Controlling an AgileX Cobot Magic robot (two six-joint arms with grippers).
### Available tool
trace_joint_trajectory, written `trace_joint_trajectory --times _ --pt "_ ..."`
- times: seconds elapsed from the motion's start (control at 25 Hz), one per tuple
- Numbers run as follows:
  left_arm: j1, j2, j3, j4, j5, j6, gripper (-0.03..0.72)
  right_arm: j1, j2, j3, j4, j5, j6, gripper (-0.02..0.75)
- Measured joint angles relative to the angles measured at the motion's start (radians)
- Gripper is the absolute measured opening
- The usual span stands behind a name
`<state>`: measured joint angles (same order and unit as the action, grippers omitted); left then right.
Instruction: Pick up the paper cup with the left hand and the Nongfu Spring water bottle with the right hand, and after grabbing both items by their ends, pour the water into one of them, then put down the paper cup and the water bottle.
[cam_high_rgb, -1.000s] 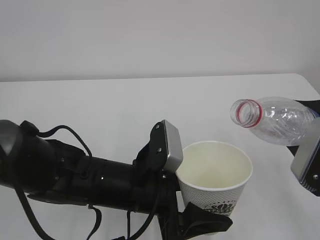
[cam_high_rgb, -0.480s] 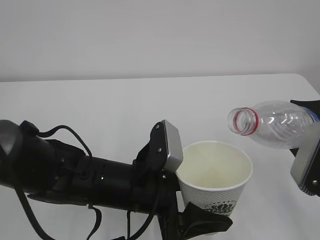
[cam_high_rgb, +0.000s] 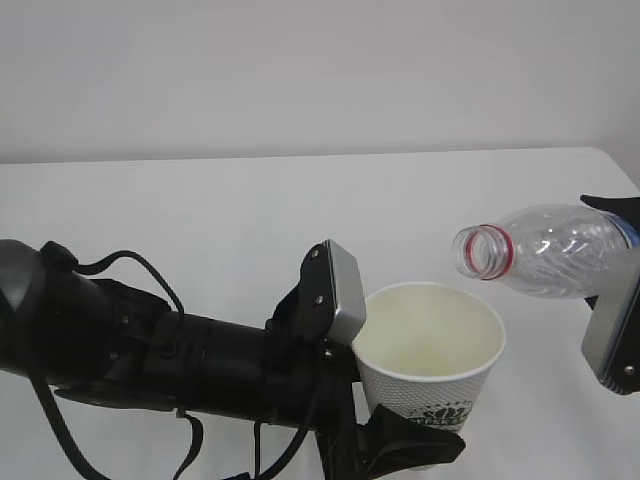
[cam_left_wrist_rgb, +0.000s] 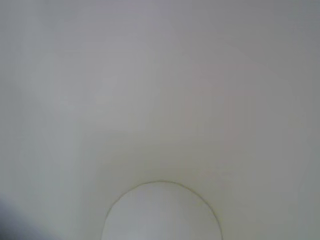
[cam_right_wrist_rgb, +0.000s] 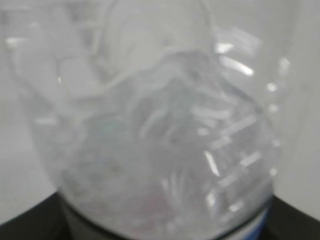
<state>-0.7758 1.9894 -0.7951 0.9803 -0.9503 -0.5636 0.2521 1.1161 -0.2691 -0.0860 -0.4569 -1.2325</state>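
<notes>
The white paper cup (cam_high_rgb: 430, 350) stands upright and open-mouthed at the lower middle of the exterior view. My left gripper (cam_high_rgb: 412, 440) is shut on its base from the left, one black finger across the green logo. The left wrist view shows only the cup's pale wall (cam_left_wrist_rgb: 160, 100). At the right edge my right gripper (cam_high_rgb: 626, 262) is shut on the rear end of the clear Nongfu Spring water bottle (cam_high_rgb: 545, 250). The bottle lies nearly level, and its red-ringed open mouth hangs just above the cup's far right rim. No water stream shows. The ribbed bottle (cam_right_wrist_rgb: 160, 140) fills the right wrist view.
The white table (cam_high_rgb: 200, 210) runs back to a plain white wall. My left arm's black body (cam_high_rgb: 150, 350) with its cables and grey plate (cam_high_rgb: 340, 290) fills the lower left. The right arm's grey plate (cam_high_rgb: 612, 340) sits at the right edge.
The bottle has tipped down from a raised slant to nearly level. Its mouth has sunk and shifted slightly left toward the cup. The cup and left arm have stayed still.
</notes>
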Motion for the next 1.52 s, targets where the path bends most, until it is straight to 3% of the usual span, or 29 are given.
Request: trace_joint_trajectory --times 1.52 --pt "0.0 0.0 0.0 0.0 0.0 -0.002 0.503 0.0 0.0 0.0 0.0 -0.084 -0.151 0.466"
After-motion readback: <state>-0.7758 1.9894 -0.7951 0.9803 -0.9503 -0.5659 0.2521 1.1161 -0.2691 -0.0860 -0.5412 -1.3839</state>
